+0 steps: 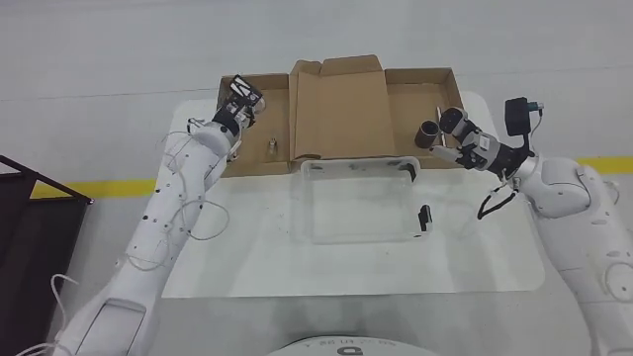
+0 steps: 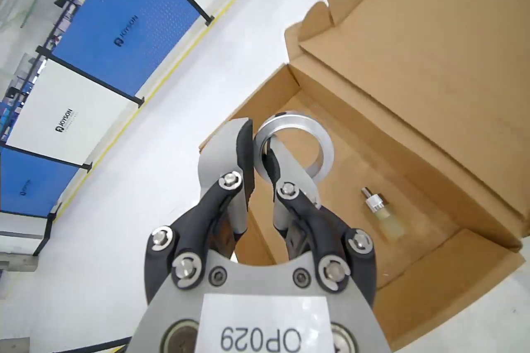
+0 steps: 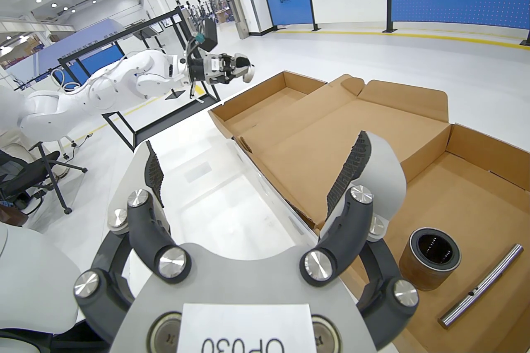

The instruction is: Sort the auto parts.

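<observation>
My left gripper (image 2: 260, 152) is shut on the rim of a silver metal ring (image 2: 311, 141) and holds it above the left compartment of the cardboard box (image 2: 418, 90). A small metal fitting (image 2: 381, 210) lies on that compartment's floor, and shows from above as a fitting (image 1: 272, 144). In the top view the left gripper (image 1: 243, 92) hangs over the box's far left corner. My right gripper (image 3: 256, 160) is open and empty by the right compartment, where a brown cylindrical bushing (image 3: 434, 257) and a steel rod (image 3: 480, 284) lie. From above, the right gripper (image 1: 450, 139) is beside the bushing (image 1: 426, 135).
A clear plastic tray (image 1: 326, 229) stands on the white table in front of the box, with a small black part (image 1: 423, 218) at its right side. The box's folded lid (image 1: 341, 109) covers its middle. The left arm's gripper (image 3: 232, 68) shows far off in the right wrist view.
</observation>
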You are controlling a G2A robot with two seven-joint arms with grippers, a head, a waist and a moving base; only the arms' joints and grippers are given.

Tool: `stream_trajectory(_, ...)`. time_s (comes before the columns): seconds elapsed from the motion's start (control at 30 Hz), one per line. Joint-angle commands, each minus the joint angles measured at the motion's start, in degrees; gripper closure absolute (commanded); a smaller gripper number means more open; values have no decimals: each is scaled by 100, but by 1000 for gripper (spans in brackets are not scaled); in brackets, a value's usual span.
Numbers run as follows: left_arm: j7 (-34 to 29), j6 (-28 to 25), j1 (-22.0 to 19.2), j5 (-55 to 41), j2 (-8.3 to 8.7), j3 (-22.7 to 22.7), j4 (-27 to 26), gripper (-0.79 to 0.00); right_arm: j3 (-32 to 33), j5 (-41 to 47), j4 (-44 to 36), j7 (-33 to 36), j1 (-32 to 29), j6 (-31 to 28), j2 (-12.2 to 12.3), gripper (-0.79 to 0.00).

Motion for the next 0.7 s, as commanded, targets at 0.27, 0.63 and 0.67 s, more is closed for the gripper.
stream_trajectory(0.27, 12, -182, -834, -130, -268, 628, 1552, 0, 0, 0, 0, -1, 0, 0, 0, -785)
stream_trajectory(0.63, 83, -200, -1252, -188, -462, 926, 2467, 0, 0, 0, 0, -1, 0, 0, 0, -785)
stream_trajectory(0.67, 90, -242, -1276, -236, -478, 935, 2526, -58, 0, 0, 0, -1, 0, 0, 0, -785)
